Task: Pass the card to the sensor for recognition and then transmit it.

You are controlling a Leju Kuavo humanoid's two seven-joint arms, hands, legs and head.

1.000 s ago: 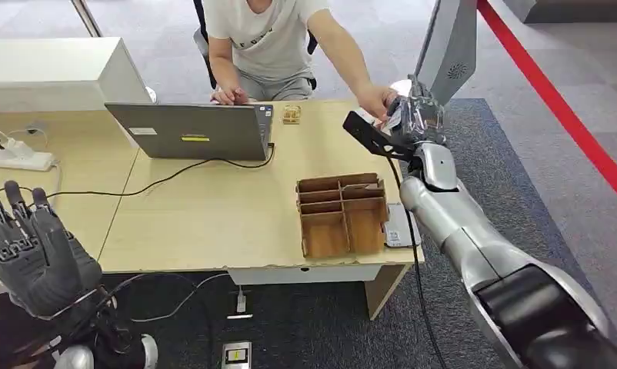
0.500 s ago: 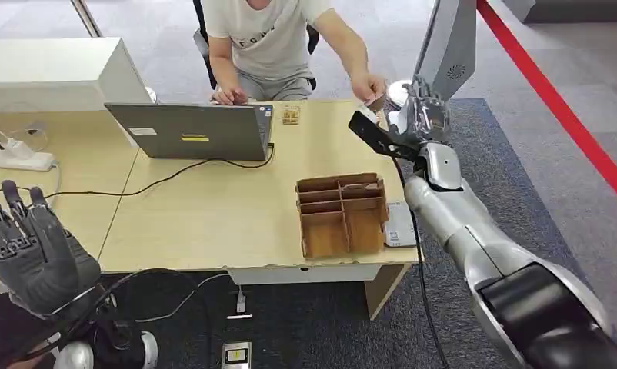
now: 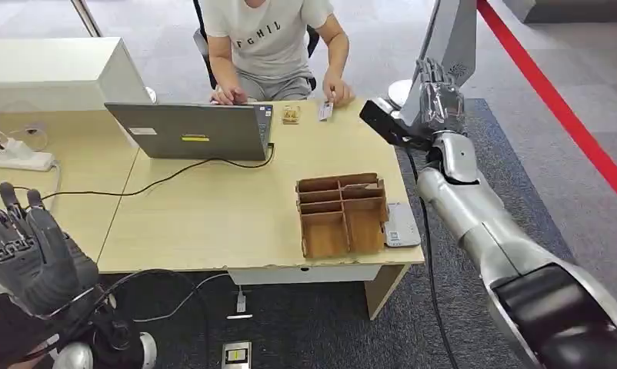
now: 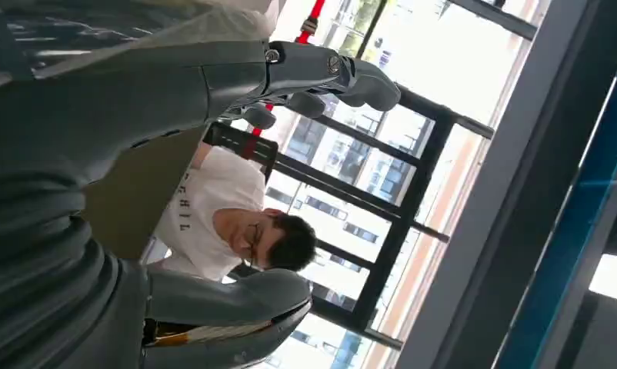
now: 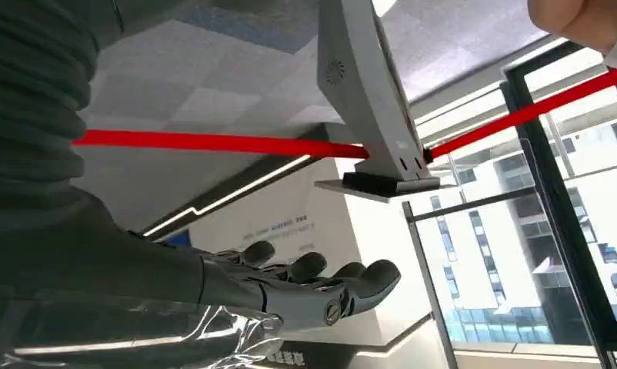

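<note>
The left hand (image 3: 30, 254) is hovering open and empty, fingers spread, off the near corner of the table (image 3: 213, 207). Past its far corner, the right hand (image 3: 441, 98) is reaching up beside the sensor (image 3: 448, 38), fingers extended, holding nothing. The person (image 3: 271, 38) is holding the card (image 3: 325, 111) at the table's far edge.

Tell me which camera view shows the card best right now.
The head view: the card is a small pale rectangle in the person's hand at the table's far edge. The right wrist view catches just that hand's edge, the card itself indiscernible; the left wrist view shows the person's upper body.
</note>
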